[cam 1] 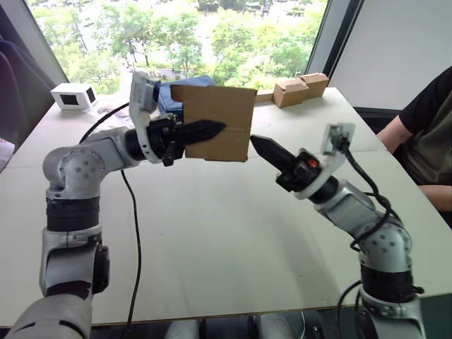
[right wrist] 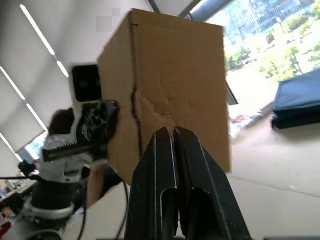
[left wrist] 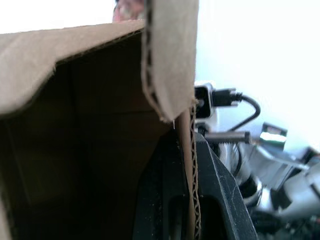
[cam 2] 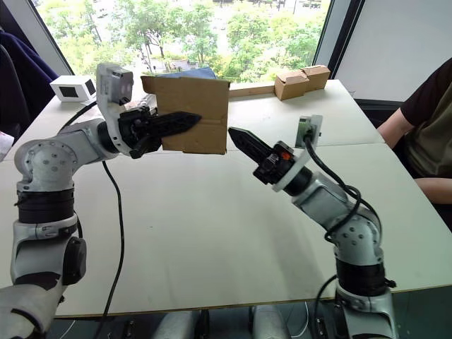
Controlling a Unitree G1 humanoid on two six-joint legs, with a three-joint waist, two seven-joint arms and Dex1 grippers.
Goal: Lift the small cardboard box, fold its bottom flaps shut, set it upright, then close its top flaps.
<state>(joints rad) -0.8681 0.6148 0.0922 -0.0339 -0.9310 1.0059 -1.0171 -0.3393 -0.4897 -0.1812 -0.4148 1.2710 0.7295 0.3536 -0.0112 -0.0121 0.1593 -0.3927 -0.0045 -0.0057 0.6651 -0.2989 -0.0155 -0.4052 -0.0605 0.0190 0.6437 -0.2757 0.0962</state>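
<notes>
- Left eye view: white desk (cam 1: 212, 240) before a large window with trees outside; seated person (cam 1: 427, 134) at the right edge. One small cardboard box (cam 1: 215, 121) held above the desk, broad face toward the camera, long axis roughly level. One white box (cam 1: 73, 95) and two joined tan boxes (cam 1: 300, 89) at the far edge.
- Left wrist view: left end effector (left wrist: 192, 200) clamped on one box wall, open interior facing the camera.
- Right wrist view: right end effector (right wrist: 172, 137) pressed closed, empty, tips at the box's dented face.
</notes>
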